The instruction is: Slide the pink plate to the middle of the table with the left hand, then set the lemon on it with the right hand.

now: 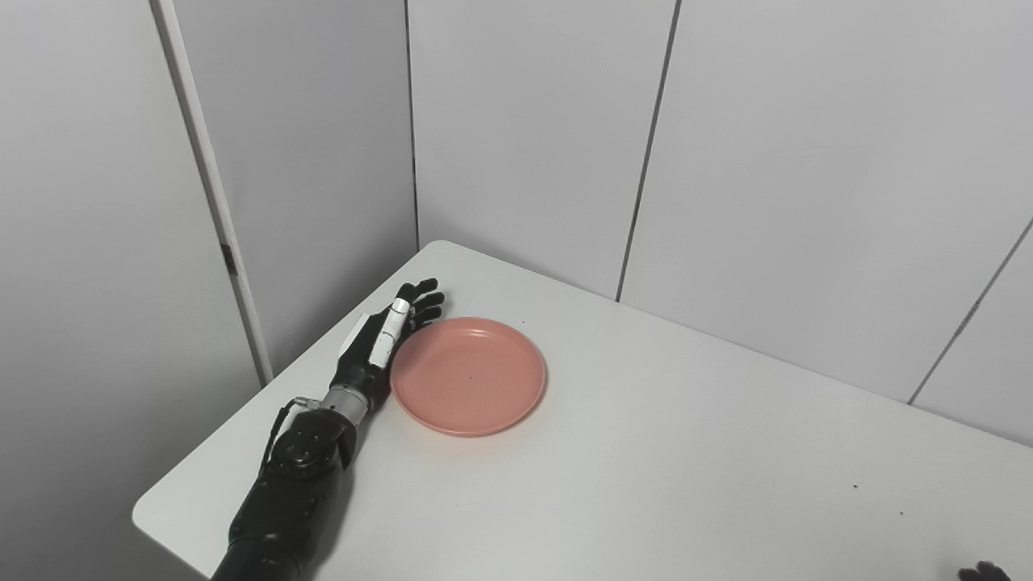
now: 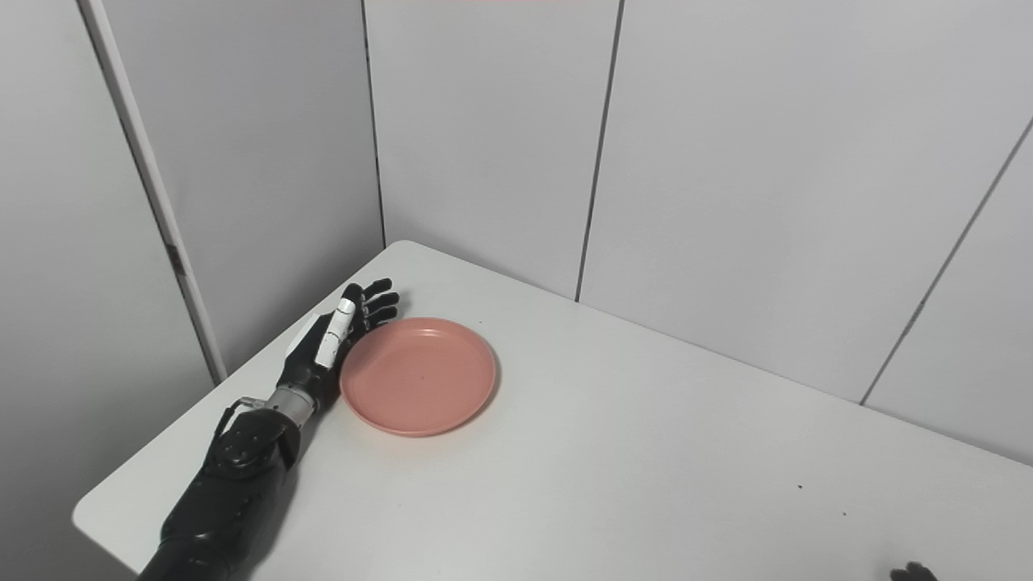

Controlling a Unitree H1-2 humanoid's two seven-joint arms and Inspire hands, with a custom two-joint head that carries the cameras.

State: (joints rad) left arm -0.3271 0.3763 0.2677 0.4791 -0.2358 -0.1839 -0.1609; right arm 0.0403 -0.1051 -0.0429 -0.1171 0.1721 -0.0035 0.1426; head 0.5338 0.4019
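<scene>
Pink plate, left hand touching its rim

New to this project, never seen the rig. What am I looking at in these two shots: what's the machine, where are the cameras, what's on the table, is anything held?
Both pictures come from two cameras side by side on a humanoid robot's head, so they show the same scene from slightly different spots. The black arm entering at lower left ends in the left hand, with fingers and a thumb. It lies open on the white table, fingers spread, against the left edge of the pink plate. It holds nothing. The plate is empty and sits near the table's left corner. Only a dark tip of the right hand shows at the bottom right edge, too little to judge. No lemon is in view.
</scene>
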